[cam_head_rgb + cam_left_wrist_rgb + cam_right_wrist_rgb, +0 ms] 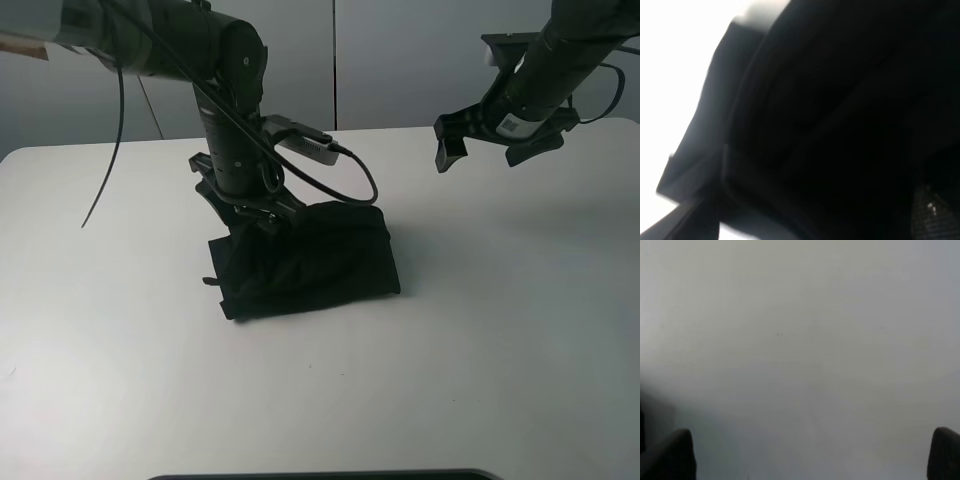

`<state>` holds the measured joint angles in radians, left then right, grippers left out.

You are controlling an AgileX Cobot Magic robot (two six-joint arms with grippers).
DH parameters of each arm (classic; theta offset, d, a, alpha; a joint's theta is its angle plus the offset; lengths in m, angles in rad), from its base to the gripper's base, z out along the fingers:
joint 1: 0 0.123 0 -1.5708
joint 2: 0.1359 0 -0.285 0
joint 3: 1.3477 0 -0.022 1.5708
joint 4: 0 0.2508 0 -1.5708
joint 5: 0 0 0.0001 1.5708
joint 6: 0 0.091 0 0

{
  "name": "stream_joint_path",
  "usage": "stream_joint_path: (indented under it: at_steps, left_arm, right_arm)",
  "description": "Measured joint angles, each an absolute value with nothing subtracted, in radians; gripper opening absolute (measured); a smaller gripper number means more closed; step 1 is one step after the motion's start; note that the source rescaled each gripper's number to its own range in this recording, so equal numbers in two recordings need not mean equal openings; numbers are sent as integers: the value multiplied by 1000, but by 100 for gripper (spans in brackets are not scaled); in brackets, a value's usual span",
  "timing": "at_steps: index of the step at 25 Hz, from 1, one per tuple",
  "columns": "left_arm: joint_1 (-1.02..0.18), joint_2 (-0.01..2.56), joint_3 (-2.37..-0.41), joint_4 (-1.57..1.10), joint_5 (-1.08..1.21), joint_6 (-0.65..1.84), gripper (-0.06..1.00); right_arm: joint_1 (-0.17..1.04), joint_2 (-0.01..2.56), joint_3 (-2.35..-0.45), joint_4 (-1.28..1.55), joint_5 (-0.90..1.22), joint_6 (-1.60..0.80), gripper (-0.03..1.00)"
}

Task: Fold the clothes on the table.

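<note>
Shirt: the black T-shirt (310, 262) lies bunched into a compact, roughly rectangular bundle near the middle of the white surface (500, 330), a touch left of centre in the high view; no print shows, only plain black cloth with soft creases

Shirt edges: the far left corner of the bundle rises toward the left arm, the near edge sits flat on the surface, and a small flap juts out at the left side

Left end effector: the left end effector (252, 212) is right down at the far left corner of the shirt, touching the fabric; dark metal against dark cloth, fingers spread wide and not pinching the shirt

Left wrist view: filled almost wholly with blurred black fabric (830, 120), a bright patch of surface (675, 75) showing along one side; the two fingertips show blurred at the bottom corners

Right end effector: the right end effector (488, 150) hangs in the air above the far right part of the surface, well apart from the shirt, fingers spread wide and holding nothing

Right wrist view: bare pale surface (800, 340), with the two dark fingertips (672, 455) far apart at the frame's corners
</note>
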<state>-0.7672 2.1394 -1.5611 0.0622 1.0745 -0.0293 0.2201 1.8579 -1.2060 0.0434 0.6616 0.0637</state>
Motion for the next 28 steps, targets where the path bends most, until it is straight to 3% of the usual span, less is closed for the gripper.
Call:
stream_joint_path:
  at_steps: [11,20,28]
  left_arm:
    - [-755,2139,-1567,387,1212,-141,99]
    - [-738,2095,-1567,388,1214,-135,99]
    - [-683,1768,-1490,260,1133,-106,99]
  right_arm:
    - [220,1858,-1206,43,641,60,100]
    - [220,1850,-1206,39,696,35,100]
    - [220,1623,-1197,39,771,-28,100]
